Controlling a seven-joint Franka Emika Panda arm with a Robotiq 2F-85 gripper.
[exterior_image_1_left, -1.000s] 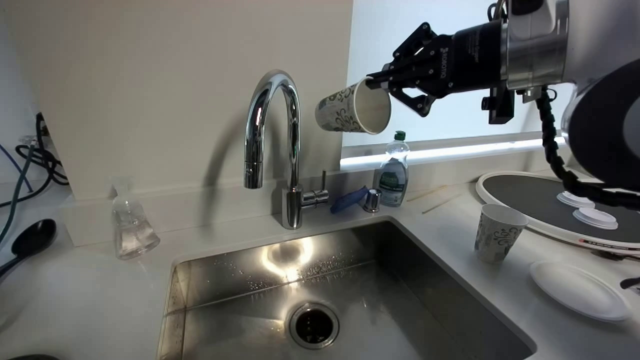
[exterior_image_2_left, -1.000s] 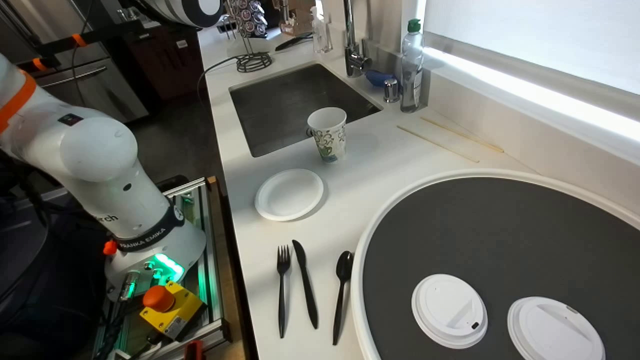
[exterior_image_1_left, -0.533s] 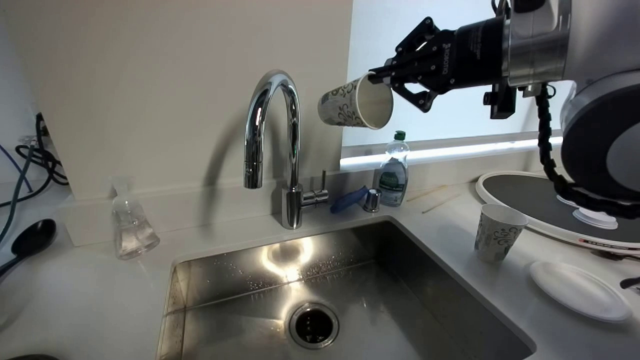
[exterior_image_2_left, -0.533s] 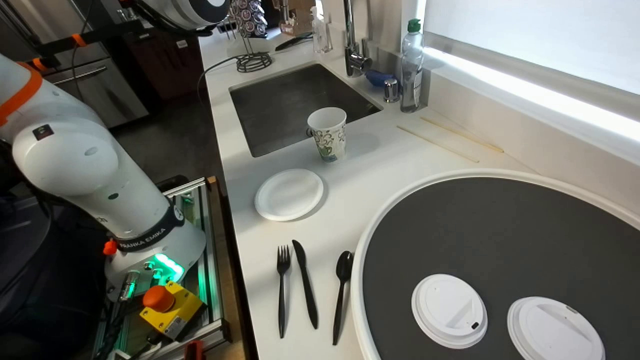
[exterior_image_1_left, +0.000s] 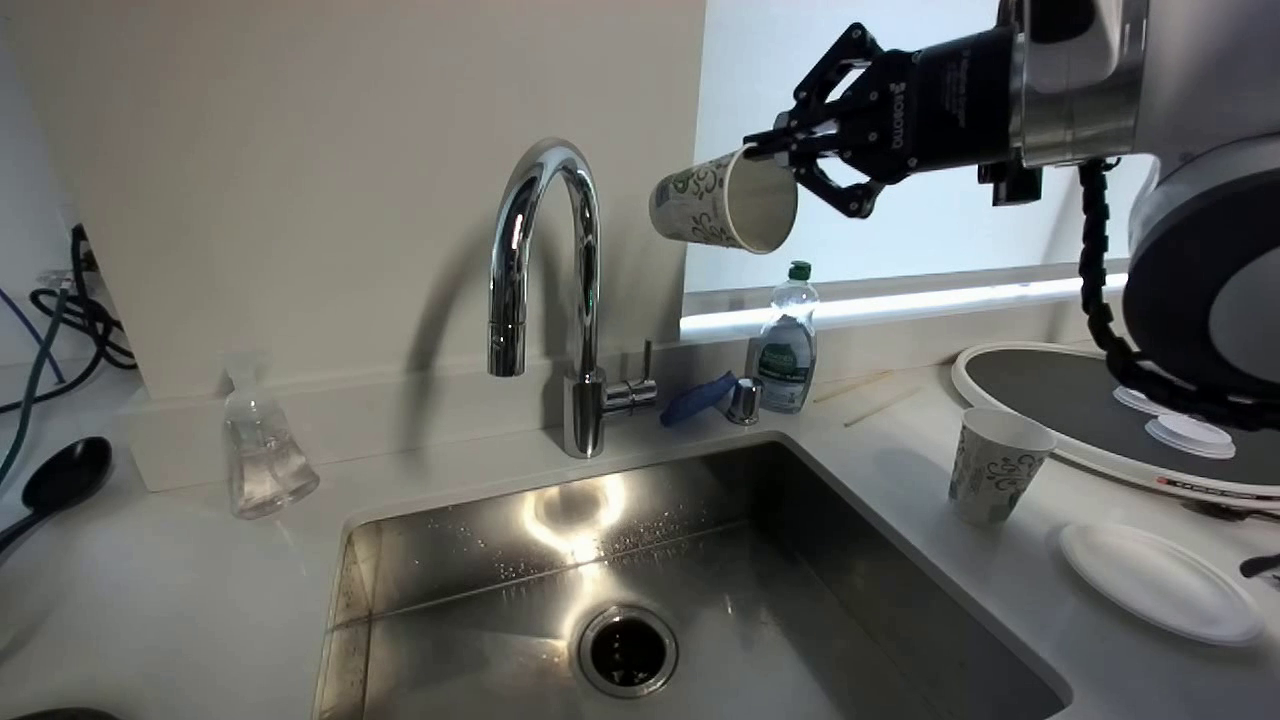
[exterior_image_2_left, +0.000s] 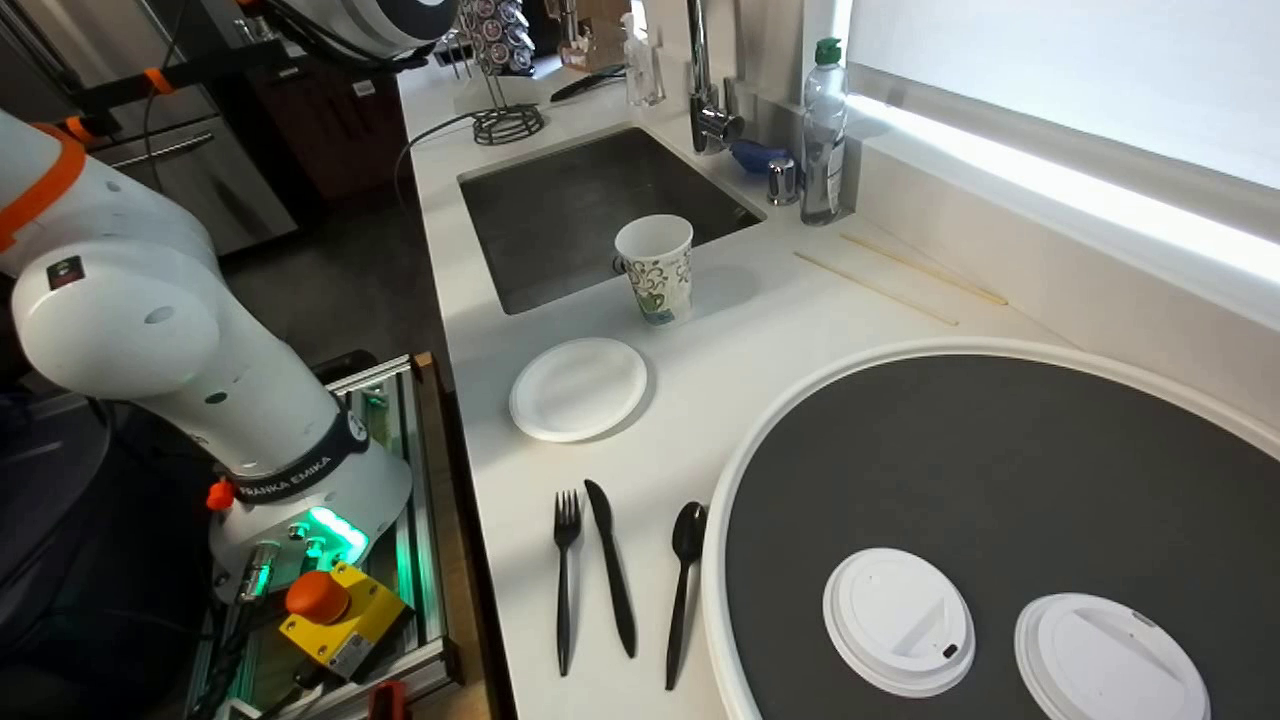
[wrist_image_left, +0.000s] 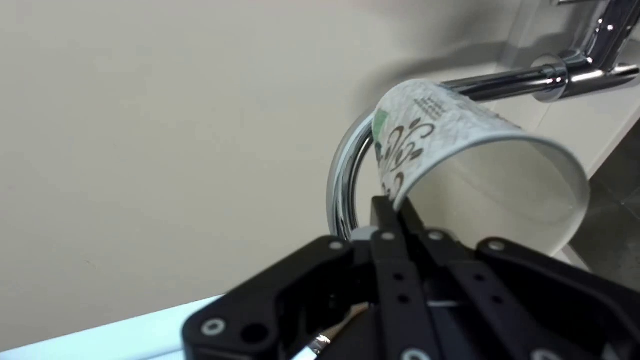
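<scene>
A white paper cup with a dark leaf pattern (exterior_image_1_left: 700, 205) hangs in the air, lying nearly on its side. My gripper (exterior_image_1_left: 752, 147) is shut on the wall of this cup at the rim, and the cup's mouth faces back toward the gripper and slightly down. In the wrist view the fingertips of the gripper (wrist_image_left: 398, 206) pinch the rim of the cup (wrist_image_left: 400, 145), one finger inside and one outside. The part of the interior that shows looks bare. Behind the cup in that view is the chrome faucet (wrist_image_left: 345, 180). The gripper is out of frame in an exterior view showing the arm (exterior_image_2_left: 120, 320).
Below the faucet (exterior_image_1_left: 508, 250) is a steel sink (exterior_image_1_left: 450, 640). A dish soap bottle (exterior_image_1_left: 787, 350) and blue item (exterior_image_1_left: 697, 400) stand behind it. A second cup (exterior_image_2_left: 658, 280) stands upright near a plate (exterior_image_2_left: 580, 395), cutlery (exterior_image_2_left: 612, 570) and a round grey board (exterior_image_2_left: 960, 450) with lids.
The gripper and held cup have moved a little up and to the right in an exterior view. The arm's elbow has swung lower and to the left. The grip on the cup is unchanged.
</scene>
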